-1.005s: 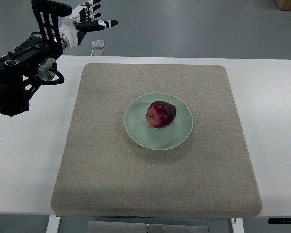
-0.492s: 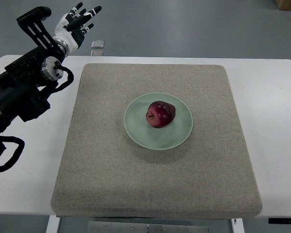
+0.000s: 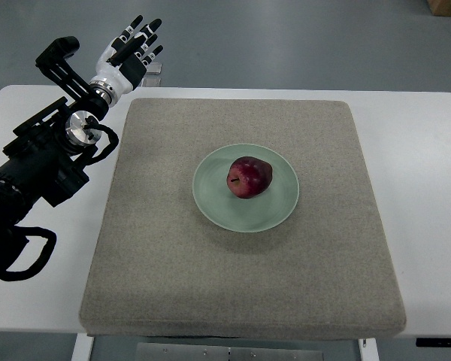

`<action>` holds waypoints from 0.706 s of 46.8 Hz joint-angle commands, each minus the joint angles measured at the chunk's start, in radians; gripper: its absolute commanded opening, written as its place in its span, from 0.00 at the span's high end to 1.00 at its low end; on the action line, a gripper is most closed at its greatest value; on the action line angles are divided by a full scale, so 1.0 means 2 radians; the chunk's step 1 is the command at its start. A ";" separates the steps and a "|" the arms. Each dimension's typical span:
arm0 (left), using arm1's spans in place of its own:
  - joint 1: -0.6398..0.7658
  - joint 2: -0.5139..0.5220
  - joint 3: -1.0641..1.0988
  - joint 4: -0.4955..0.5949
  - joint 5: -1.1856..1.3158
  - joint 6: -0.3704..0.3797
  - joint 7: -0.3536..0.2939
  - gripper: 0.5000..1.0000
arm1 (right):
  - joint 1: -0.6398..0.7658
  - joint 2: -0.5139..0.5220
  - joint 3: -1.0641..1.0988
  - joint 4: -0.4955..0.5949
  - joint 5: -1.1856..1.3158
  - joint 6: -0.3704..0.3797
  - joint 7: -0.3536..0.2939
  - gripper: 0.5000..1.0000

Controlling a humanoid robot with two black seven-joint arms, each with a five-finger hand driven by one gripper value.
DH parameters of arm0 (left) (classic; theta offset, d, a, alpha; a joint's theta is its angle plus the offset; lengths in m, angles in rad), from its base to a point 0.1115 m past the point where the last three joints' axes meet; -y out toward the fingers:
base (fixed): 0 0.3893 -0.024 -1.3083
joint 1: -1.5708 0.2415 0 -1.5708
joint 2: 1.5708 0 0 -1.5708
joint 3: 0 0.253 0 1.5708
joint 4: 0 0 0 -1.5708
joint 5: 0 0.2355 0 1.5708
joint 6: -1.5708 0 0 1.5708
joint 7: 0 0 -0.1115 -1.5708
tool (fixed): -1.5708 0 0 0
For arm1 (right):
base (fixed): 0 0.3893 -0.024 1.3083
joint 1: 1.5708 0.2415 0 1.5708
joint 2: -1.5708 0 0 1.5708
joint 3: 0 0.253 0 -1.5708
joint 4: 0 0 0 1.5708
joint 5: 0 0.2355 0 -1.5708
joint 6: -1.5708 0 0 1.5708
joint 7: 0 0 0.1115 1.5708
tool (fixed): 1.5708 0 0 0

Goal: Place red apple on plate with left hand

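Observation:
A dark red apple (image 3: 249,177) rests on the pale green plate (image 3: 279,209), which lies in the middle of a beige mat (image 3: 240,286). My left hand (image 3: 135,47) is raised beyond the mat's far left corner, far from the apple, with its fingers stretched out straight and holding nothing. The black left arm (image 3: 45,162) runs from the left edge across the white table. No right arm shows.
The white table (image 3: 428,195) extends around the mat on both sides. A small clear object (image 3: 155,71) lies on the floor just past the table's far edge, beside my left hand. A cardboard box corner (image 3: 445,6) shows at the top right.
The left arm has swung right and nearer, and its hand has turned from pointing sideways to pointing up and away, fingers still extended. The apple and plate have not moved.

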 commanded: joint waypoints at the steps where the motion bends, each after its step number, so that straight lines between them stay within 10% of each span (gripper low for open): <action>1: 0.007 0.000 0.001 -0.001 0.000 -0.001 0.000 0.02 | 0.000 0.000 0.000 0.000 0.000 0.000 0.000 0.07; 33: 0.013 0.007 0.002 -0.004 0.005 -0.001 0.000 0.02 | 0.000 0.000 0.000 0.000 0.000 0.000 0.000 0.07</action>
